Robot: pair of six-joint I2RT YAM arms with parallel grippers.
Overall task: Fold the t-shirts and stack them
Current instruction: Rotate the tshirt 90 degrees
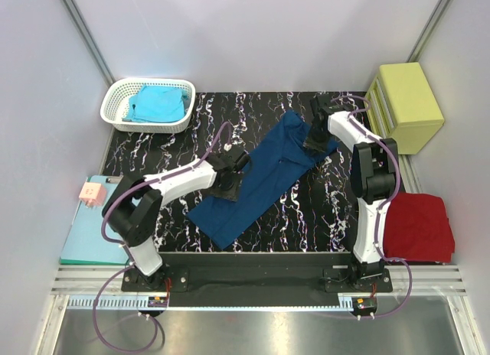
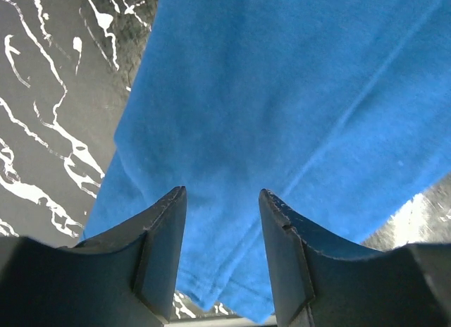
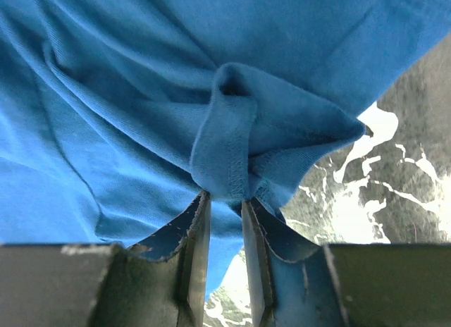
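- Logging jaw states first: right jaws are clenched on the navy tee (image 1: 264,179), with a bunched, stitched hem fold pinched at the tips of the fingers (image 3: 190,263).
- Only a thin slit shows between the right fingers; the fold bulges just ahead of the tips and the rest of the cloth (image 3: 141,94) spreads beyond and to the left of them.
- Left jaws are released: fingers (image 2: 165,235) stand well apart, with cloth (image 2: 282,94) visible through the gap and ahead of them. Contact with the cloth: cannot tell.
- A tee edge runs just left of the left jaws; bare black marbled surface (image 2: 49,94) lies beyond that edge.
- In the top view the tee lies as a long diagonal strip on the surface (image 1: 321,210), spanning between the two jaws. Right jaws are at its far end, left jaws over its long left edge near the middle.
- Near end of the tee lies below the left jaws, flat on the surface.
- Far beyond and left of the left jaws: white basket (image 1: 145,126) holding a turquoise tee (image 1: 157,104).
- Near side, right of the right jaws: red tee (image 1: 417,225), beside the right arm (image 1: 371,187).
- Right of the right jaws: yellow-green box (image 1: 406,102).
- Left of the left jaws: teal clipboard (image 1: 84,240).
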